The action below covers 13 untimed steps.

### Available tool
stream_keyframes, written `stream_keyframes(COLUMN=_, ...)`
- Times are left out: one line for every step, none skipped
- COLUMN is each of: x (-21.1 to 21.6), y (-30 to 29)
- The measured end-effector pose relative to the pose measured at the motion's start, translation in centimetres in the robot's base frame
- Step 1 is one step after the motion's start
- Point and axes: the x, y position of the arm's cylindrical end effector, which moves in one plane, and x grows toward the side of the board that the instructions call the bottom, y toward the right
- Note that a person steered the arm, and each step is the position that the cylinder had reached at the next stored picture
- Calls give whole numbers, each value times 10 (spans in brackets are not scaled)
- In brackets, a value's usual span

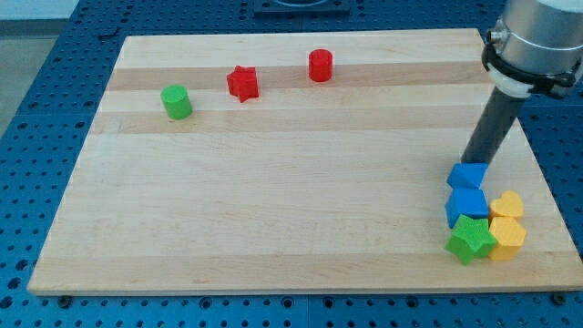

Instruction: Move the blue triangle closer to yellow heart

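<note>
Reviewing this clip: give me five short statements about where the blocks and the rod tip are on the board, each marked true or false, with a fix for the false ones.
1. My tip is at the top edge of the upper blue block. True.
2. The yellow heart sits alone at the view's left. False: it is in the cluster at the view's bottom right, next to the lower blue block.
3. The green star lies beside the yellow block below the heart. True.
4. The red star touches the green cylinder. False: they stand apart near the view's top.
5. The red cylinder is in the bottom-right cluster. False: it stands near the view's top, right of the red star.
</note>
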Motion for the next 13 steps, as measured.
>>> stream_keyframes(x=0, y=15)
stream_keyframes(x=2, y=27)
stream_keyframes(x=8, y=39)
stream_keyframes(x=18, y=51)
stream_keyframes(x=30, y=56)
stream_keyframes(x=22, y=54)
stream_keyframes(x=-25, y=39)
stream_keyframes(x=-49, y=11)
stream_keyframes(x=-30, y=-38)
stream_keyframes(x=3, y=-50)
stream_keyframes(x=26, y=-50)
stream_keyframes(x=27, y=-50)
stream_keyframes(x=27, y=-50)
